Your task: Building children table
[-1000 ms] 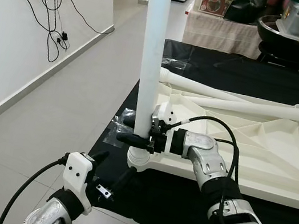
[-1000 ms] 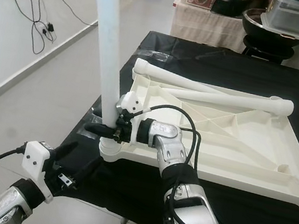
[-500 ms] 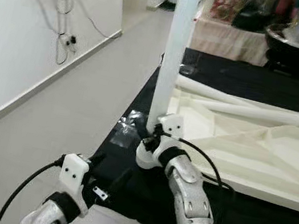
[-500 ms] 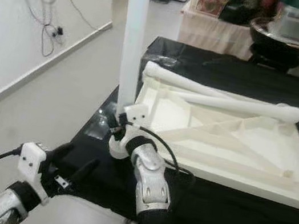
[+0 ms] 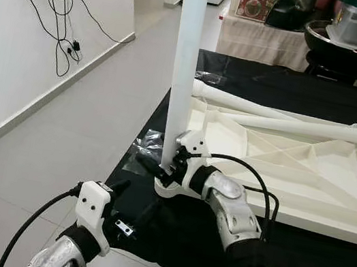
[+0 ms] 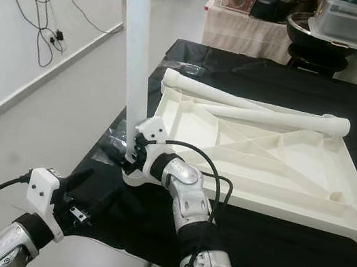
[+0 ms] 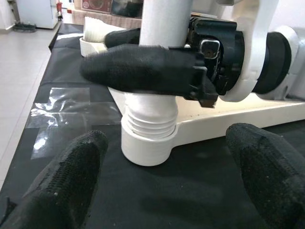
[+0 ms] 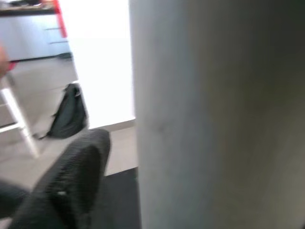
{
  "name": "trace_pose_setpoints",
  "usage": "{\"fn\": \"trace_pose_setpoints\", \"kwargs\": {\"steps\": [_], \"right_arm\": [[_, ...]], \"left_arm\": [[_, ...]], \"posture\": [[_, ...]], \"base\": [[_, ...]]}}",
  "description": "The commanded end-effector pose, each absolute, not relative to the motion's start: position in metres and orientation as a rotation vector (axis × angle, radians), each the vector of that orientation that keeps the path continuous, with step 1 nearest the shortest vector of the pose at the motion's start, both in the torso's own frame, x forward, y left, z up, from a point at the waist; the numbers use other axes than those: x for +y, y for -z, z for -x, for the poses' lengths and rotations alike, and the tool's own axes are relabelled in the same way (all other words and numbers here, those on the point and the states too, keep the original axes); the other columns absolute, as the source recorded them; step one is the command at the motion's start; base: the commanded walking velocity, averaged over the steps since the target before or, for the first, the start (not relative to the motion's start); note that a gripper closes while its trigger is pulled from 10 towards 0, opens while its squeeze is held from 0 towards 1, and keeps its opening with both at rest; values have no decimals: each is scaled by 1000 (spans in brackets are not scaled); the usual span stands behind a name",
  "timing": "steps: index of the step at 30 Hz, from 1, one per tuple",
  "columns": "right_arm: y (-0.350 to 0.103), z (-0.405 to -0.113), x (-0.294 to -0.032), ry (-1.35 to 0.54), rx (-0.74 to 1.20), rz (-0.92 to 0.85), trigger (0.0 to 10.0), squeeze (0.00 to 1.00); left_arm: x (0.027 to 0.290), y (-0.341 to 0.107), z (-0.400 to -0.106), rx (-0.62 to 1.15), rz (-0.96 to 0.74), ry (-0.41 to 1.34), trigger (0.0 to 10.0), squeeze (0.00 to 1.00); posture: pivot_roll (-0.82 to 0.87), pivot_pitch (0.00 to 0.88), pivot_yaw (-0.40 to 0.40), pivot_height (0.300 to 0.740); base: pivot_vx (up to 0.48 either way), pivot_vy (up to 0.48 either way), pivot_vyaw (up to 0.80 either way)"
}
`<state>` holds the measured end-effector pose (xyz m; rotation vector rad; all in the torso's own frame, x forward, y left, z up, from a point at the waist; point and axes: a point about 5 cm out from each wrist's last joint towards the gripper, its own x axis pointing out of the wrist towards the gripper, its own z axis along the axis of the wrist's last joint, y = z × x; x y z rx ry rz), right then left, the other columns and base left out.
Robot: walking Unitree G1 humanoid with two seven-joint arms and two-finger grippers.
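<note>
A white table leg [image 5: 182, 72] stands upright in the corner socket [image 5: 167, 187] of the upside-down white tabletop [image 5: 310, 170]. My right gripper [image 5: 157, 166] is open around the leg just above the socket; one black finger [image 7: 143, 69] wraps the leg's front. In the right wrist view the leg [image 8: 214, 114] is very close, with a finger [image 8: 71, 186] beside it. My left gripper [image 5: 133, 200] hovers open, low in front of the socket, its fingers [image 7: 62, 186] apart and short of the threaded leg base [image 7: 151, 129]. Two more legs [image 5: 252, 107] lie on the tabletop's far edge.
The tabletop rests on a table covered in black cloth [image 5: 277, 82]. Clear tape is stuck to the cloth by the socket. Grey floor and a white wall with hanging cables [image 5: 66, 24] are to the left. Boxes and a black bowl [image 5: 333, 40] stand behind.
The head camera swayed and came back. My right gripper is now open around the leg and sits lower, closer to the socket, with the forearm now angled up from below. The left gripper held still.
</note>
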<state>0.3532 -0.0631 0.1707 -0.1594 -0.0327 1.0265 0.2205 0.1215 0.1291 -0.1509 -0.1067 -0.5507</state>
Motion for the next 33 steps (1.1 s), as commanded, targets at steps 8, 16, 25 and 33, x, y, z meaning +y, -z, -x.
{"fn": "trace_pose_setpoints", "kwargs": {"steps": [8, 16, 25, 33], "right_arm": [[-166, -361, -67, -1219, 59, 243, 10000, 0], [-164, -371, -94, -1143, 121, 191, 0, 0], [-156, -366, -124, -1160, 135, 143, 0, 0], [-123, -336, -126, -404, 49, 47, 0, 0]], "left_arm": [[125, -125, -219, -95, 124, 502, 10000, 0], [128, -125, -216, -87, 113, 455, 10000, 0], [129, -120, -208, -46, 157, 465, 10000, 0], [133, -121, -206, -44, 155, 457, 10000, 0]], "posture": [[86, 90, -7, 740], [92, 78, 4, 740], [69, 87, 14, 740], [55, 130, 7, 740]], "base": [[0, 0, 0], [0, 0, 0], [0, 0, 0], [0, 0, 0]]}}
